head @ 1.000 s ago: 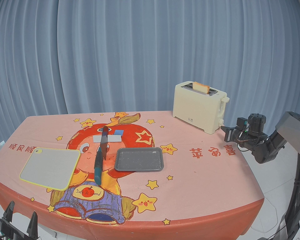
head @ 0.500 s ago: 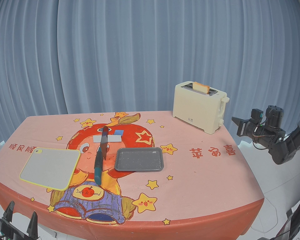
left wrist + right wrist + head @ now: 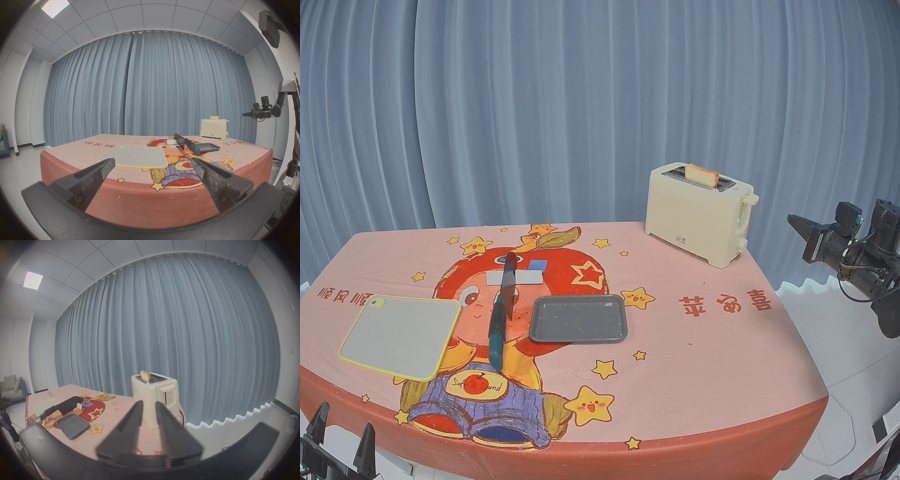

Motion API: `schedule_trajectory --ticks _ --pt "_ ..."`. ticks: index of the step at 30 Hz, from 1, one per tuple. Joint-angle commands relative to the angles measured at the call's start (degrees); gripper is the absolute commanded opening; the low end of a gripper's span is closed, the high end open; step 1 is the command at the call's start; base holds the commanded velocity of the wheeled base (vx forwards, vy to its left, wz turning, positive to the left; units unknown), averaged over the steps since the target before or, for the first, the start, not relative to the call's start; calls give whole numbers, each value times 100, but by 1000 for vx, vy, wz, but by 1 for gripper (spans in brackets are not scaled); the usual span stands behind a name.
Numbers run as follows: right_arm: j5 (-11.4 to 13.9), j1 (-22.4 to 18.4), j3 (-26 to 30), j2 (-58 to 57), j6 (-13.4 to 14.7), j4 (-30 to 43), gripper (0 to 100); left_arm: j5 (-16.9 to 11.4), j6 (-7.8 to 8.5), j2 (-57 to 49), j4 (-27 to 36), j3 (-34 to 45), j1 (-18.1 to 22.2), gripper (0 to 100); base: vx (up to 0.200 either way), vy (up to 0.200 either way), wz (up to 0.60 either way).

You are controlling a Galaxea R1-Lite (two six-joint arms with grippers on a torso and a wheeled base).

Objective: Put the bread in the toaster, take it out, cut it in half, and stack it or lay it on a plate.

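**Bread (image 3: pixel 701 175) standing up out of the toaster (image 3: pixel 700 215), far right of the table (image 3: pixel 706 350)**

Left pincer (image 3: pixel 152 162) hangs low off the near left edge of the table, fingers spread wide, holding nothing. Nearest on the printed pink cloth, at the left, a grey cutting board (image 3: pixel 400 336) with a yellow rim lies flat. Just to its right is a knife (image 3: pixel 499 319), teal handle toward the near edge, dark blade pointing away, its far end over a small white and blue block (image 3: pixel 515 276). Beside the knife on the right, close but apart from it, sits a dark grey rectangular tray (image 3: pixel 579 319) with nothing in it. Well beyond the tray, at the far right corner, stands the cream two-slot toaster. The bread, browned, pokes out of the slot farther from the curtain, tilted a little, upper part showing. Right pincer (image 3: pixel 149 403) hangs in the air off the table's right side, level with the toaster and apart from it, pointing toward it, fingers narrow with a thin gap, holding nothing. A blue-grey curtain (image 3: pixel 550 112) hangs behind the table.
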Motion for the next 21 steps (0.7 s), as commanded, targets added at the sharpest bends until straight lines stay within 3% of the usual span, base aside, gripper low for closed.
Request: schedule_trajectory --ticks 1,10,21 --pt "3 -9 -6 -246 -1 -2 100 2 -4 -93 6 101 2 100 0 0 0" --pt "3 -36 -226 -290 17 24 100 2 -4 -93 6 101 2 100 0 0 0" --pt "30 -62 -1290 -563 17 1738 100 2 -4 -93 -3 101 2 100 0 0 0"
